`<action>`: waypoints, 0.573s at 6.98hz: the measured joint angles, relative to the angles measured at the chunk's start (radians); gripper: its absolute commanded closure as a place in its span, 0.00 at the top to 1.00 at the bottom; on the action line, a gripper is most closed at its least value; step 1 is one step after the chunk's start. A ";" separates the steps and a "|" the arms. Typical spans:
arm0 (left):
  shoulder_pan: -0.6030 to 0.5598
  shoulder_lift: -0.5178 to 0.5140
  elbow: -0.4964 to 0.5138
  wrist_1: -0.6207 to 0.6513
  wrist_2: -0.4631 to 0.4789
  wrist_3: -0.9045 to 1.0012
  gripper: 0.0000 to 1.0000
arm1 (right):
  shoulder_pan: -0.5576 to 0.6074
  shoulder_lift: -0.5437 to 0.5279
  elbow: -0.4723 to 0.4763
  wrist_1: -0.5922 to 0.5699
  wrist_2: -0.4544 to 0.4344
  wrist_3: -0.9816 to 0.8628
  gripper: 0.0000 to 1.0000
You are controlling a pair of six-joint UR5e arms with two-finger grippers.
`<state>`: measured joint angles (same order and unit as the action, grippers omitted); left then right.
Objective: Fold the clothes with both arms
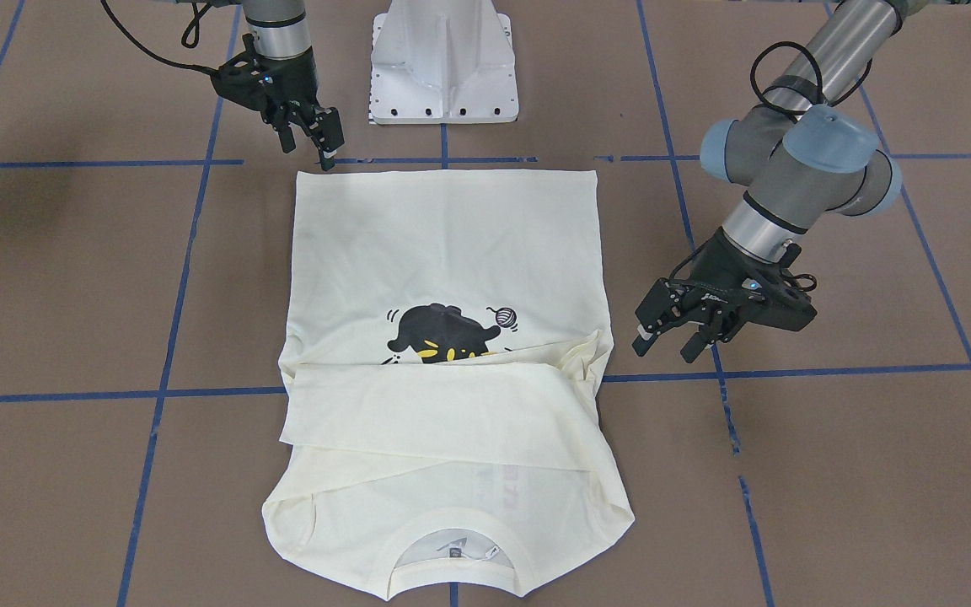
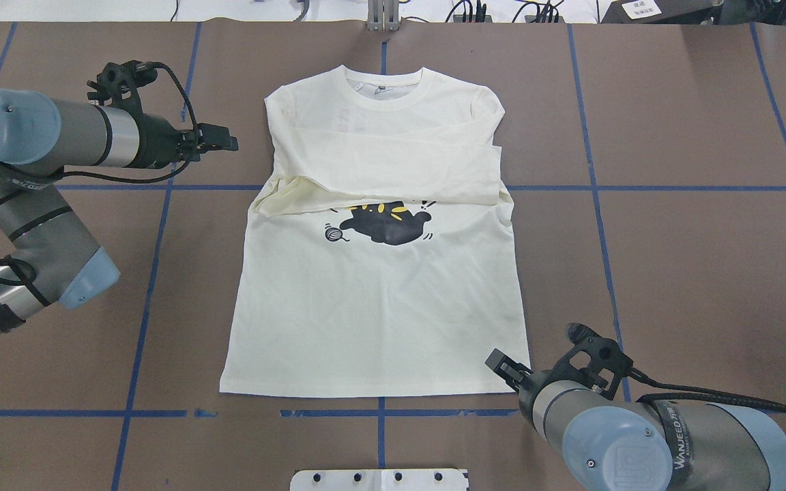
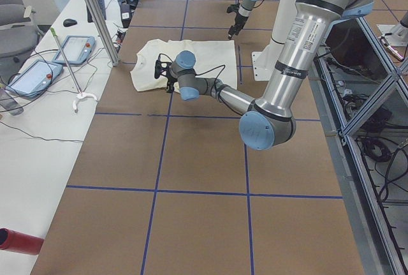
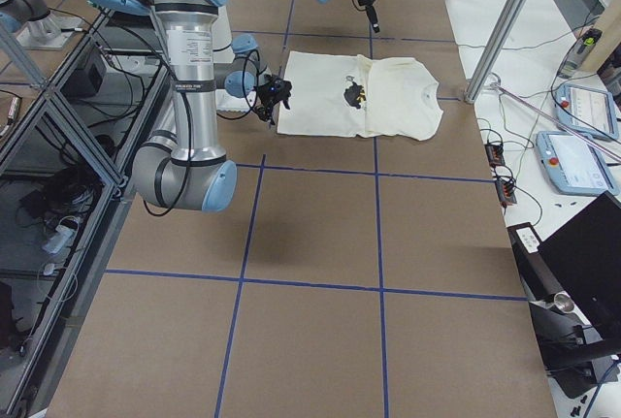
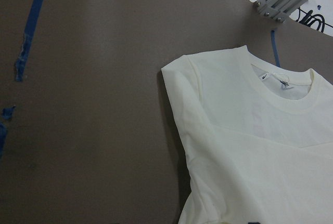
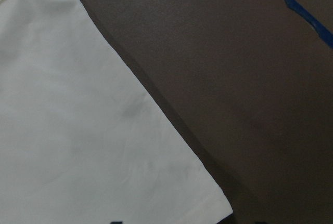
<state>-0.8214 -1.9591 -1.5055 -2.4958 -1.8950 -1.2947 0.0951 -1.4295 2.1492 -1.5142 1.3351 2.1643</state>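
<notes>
- The long-sleeved T-shirt (image 2: 379,293) lies flat on the counter (image 2: 673,239), collar away from the robot;
- right claw (image 1: 309,153), open and empty, is just beside its near hem corner;
- left claw (image 1: 665,344), open and empty, is near the far shoulder.

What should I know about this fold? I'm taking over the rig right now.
Left gripper: open, empty, beside the folded sleeves.
Right gripper: open, empty, at the hem corner nearest the robot.
T-shirt: flat on the table, print up, collar away from the robot.
Done: both sleeves lie across the chest.
Left: fold the body, probably hem towards collar.
</notes>
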 measured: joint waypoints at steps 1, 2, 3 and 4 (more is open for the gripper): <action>-0.001 0.000 -0.001 0.000 0.005 0.000 0.86 | -0.007 0.000 -0.010 0.002 0.001 0.017 0.81; -0.001 0.001 -0.002 0.000 0.015 0.000 0.86 | -0.016 0.004 -0.024 0.005 0.002 0.036 0.81; 0.000 0.002 -0.002 0.000 0.023 -0.001 0.86 | -0.021 0.005 -0.034 0.007 0.003 0.043 0.81; 0.002 0.002 -0.002 0.000 0.026 -0.002 0.86 | -0.023 0.006 -0.045 0.007 0.003 0.046 0.73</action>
<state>-0.8196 -1.9569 -1.5076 -2.4958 -1.8685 -1.2971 0.0723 -1.4237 2.1039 -1.5068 1.3382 2.2102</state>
